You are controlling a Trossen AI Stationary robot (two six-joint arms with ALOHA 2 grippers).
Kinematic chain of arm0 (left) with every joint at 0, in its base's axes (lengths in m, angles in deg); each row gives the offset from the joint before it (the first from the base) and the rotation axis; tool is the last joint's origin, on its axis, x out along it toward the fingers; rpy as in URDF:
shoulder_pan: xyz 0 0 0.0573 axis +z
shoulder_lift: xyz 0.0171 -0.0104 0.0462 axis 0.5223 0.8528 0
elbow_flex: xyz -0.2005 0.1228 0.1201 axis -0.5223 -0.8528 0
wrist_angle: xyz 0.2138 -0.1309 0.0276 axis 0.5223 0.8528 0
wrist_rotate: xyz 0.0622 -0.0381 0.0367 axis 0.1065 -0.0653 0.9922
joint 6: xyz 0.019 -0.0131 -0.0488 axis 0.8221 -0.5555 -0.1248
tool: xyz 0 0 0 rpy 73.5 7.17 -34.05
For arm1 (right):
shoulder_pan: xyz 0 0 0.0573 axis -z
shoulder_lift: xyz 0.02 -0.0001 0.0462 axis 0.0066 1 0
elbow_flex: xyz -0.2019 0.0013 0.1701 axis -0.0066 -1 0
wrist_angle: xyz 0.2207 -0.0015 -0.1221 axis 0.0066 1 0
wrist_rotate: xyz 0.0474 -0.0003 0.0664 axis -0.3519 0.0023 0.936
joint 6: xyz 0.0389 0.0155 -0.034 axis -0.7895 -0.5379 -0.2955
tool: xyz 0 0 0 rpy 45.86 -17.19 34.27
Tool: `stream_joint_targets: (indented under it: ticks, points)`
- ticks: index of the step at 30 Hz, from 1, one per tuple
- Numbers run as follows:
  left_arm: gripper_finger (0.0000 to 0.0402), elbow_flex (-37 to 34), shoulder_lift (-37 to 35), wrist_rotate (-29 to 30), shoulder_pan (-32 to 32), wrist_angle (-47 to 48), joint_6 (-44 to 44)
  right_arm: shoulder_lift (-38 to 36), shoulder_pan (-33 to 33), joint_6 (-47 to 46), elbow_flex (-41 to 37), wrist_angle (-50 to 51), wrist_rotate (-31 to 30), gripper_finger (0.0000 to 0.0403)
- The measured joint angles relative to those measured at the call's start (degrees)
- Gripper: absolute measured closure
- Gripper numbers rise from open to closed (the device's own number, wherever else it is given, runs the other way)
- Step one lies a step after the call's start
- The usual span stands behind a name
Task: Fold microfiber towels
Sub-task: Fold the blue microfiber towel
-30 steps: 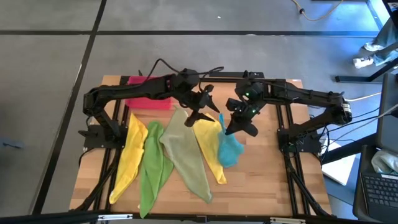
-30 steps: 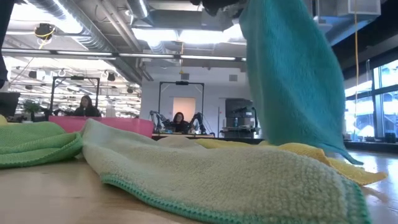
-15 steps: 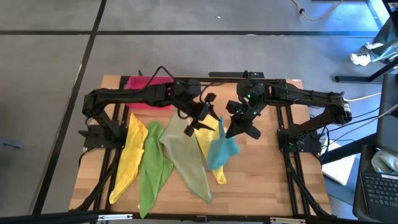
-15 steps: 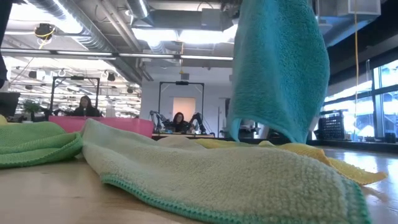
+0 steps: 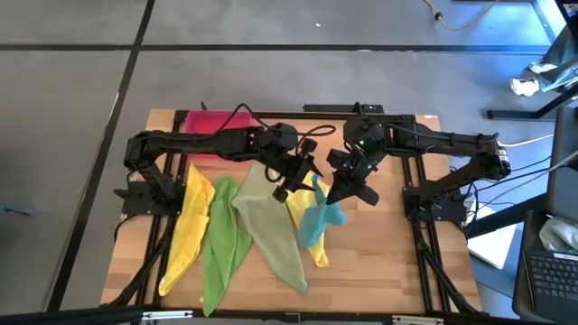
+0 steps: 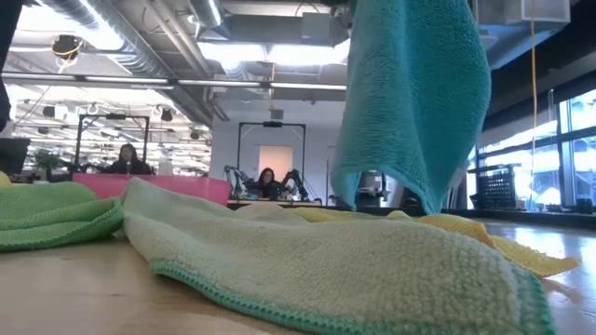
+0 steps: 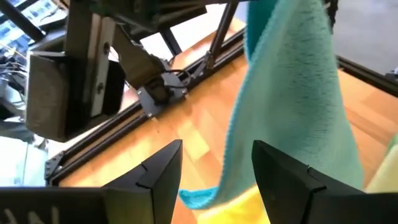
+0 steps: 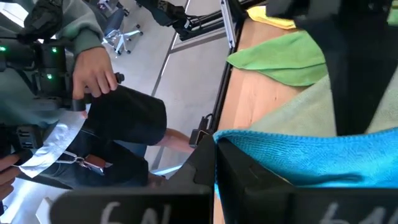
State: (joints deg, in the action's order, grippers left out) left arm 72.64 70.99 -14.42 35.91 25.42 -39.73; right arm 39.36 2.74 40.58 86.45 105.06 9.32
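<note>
Teal microfiber towel [image 5: 318,219] now lifted off the wooden surface [image 5: 388,262], hanging limp below the right gripper [image 5: 340,184], jaws pinched tight on its top edge. A second ago draped lower, bottom hem already clear of the yellow towel; now swinging above it, hem still in the air. Left gripper [image 5: 291,177] moved in from farther back, now just beside the hanging cloth, jaws partly open and empty, cloth dangling right ahead of them. Likely reaching for a second corner, to stretch the towel before folding. Fabric thin, fuzzy-looped, draping in soft folds. Under and beside the jaws, spread flat: pale olive-green towel [image 5: 273,226] with teal stitched border, yellow towel [image 5: 303,217], bright green towel [image 5: 221,244], second yellow towel [image 5: 186,226].
</note>
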Motion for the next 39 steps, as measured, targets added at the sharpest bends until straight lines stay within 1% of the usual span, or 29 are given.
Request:
stream_joint_targets:
  ticks: [2,4,7,10,15,16,21,24,27,33,37,39]
  points:
    - [0.0217,-0.08,0.19,0.46,-0.06,1.04,-1.22,0.00,0.00,0.00,0.00,0.21,-0.04,0.0396]
    - [0.0223,-0.07,0.11,3.04,-0.48,1.29,-1.82,0.00,0.00,0.33,0.00,0.45,-0.07,0.0396]
    - [0.0245,-0.06,0.10,5.49,-1.01,3.36,-1.92,0.00,0.00,0.61,0.00,0.42,-0.05,0.0396]
    - [0.0286,-0.06,0.10,6.40,-1.71,3.50,-2.04,0.00,0.00,0.64,0.00,-0.11,0.08,0.0396]
    - [0.0380,-0.06,0.10,9.25,-3.29,4.75,-3.67,0.00,0.02,1.35,0.00,0.14,0.93,0.0396]
    - [0.0390,0.01,0.10,9.98,-3.57,5.63,-4.02,0.00,0.02,1.81,0.00,0.38,0.94,0.0396]
    - [0.0400,3.41,0.06,12.83,-4.04,11.28,-5.03,-0.02,0.04,2.38,-0.02,1.06,0.94,0.0396]
    - [0.0401,6.61,0.06,15.01,-3.85,14.85,-5.01,-0.02,0.04,2.96,-0.02,2.65,0.39,0.0396]
    - [0.0401,10.78,0.04,15.34,-3.08,18.37,-5.35,-0.02,0.02,4.14,-0.02,4.07,-2.76,0.0396]
    - [0.0401,18.83,0.04,14.37,-2.29,26.84,-5.61,-0.02,0.02,5.76,-0.02,3.09,-10.09,0.0395]
    - [0.0401,22.34,0.04,14.28,-2.30,31.85,-5.62,-0.02,0.02,8.13,-0.04,2.47,-16.78,0.0389]
    - [0.0401,23.11,0.02,14.47,-2.29,33.90,-5.60,-0.02,0.04,9.51,-0.04,2.27,-18.48,0.0390]
